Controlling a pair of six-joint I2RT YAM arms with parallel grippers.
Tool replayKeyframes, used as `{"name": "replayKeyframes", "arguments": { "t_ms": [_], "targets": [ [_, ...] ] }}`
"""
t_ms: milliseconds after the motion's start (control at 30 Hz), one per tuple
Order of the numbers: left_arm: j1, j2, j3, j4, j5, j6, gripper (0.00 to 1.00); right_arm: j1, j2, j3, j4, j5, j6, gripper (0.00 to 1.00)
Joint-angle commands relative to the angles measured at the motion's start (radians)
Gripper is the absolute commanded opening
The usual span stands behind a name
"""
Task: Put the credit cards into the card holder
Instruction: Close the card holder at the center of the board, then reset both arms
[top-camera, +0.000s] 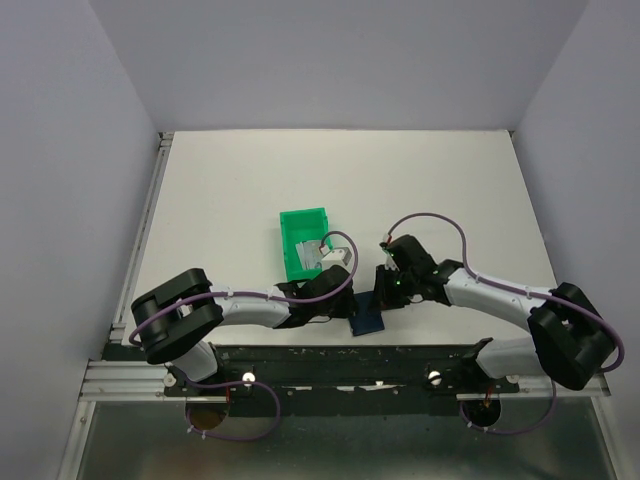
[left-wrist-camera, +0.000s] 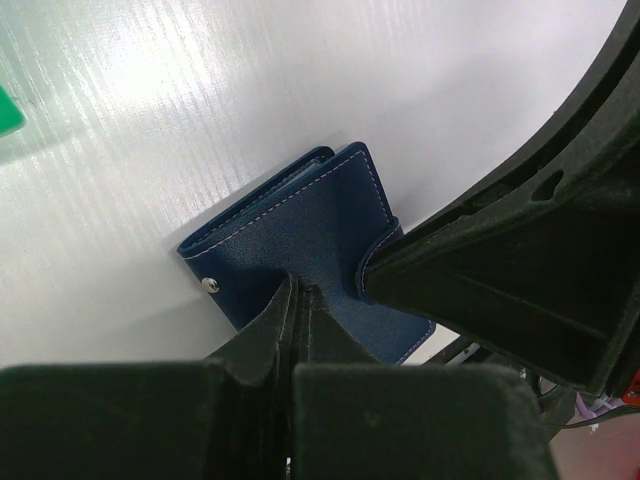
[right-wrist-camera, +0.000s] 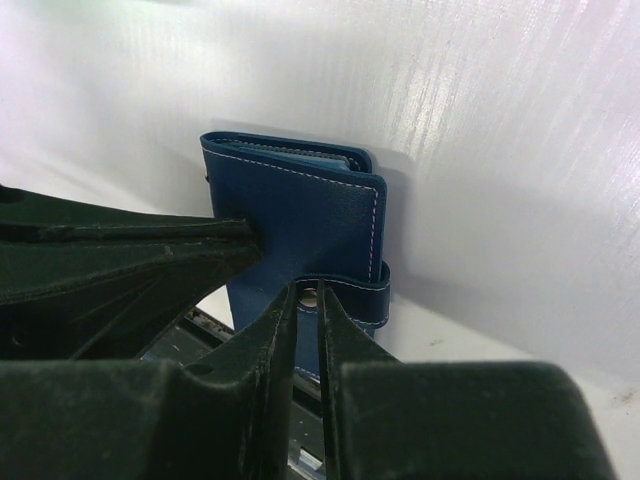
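**Card holder folded and lying under both hands; no card loaded yet.**

The navy card holder (right-wrist-camera: 310, 215) lies on the table under the hands. The left hand (left-wrist-camera: 300, 295) rests shut on its upper face, and the right hand's fingertips are at the snap tab. Neither hand carries a card. Pale flat pieces, probably the credit cards (top-camera: 308, 260), lie in the green bin (top-camera: 300, 225) beyond the left hand. Opening and loading are judged to remain.

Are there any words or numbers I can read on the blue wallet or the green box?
No text can be read anywhere.
Card holder: plain blue with white stitching, no words or logo on the sides shown.
Bin: plain green, no label visible; what lies inside is too small to read.
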Motion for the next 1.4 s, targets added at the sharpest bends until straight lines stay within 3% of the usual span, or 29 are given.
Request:
{"name": "replayKeyframes", "arguments": {
  "t_ms": [0,600,1133,1233,1367],
  "targets": [
    [-0.004,0.037,-0.016,-0.076,0.029,0.015,0.00,0.048,0.031,-0.005,-0.035,0.073,0.009,0.21],
    [-0.003,0.039,-0.021,-0.064,0.031,0.010,0.00,0.232,0.168,0.041,-0.113,0.326,0.150,0.17],
    [-0.003,0.034,-0.036,-0.049,0.032,0.001,0.00,0.314,0.350,0.042,-0.121,0.403,0.250,0.13],
    [-0.004,0.031,-0.041,-0.047,0.032,0.001,0.00,0.317,0.314,0.023,-0.095,0.420,0.248,0.13],
    [-0.003,0.008,-0.039,-0.059,0.018,0.001,0.00,0.317,0.115,-0.023,-0.012,0.426,0.221,0.17]
  ]
}}
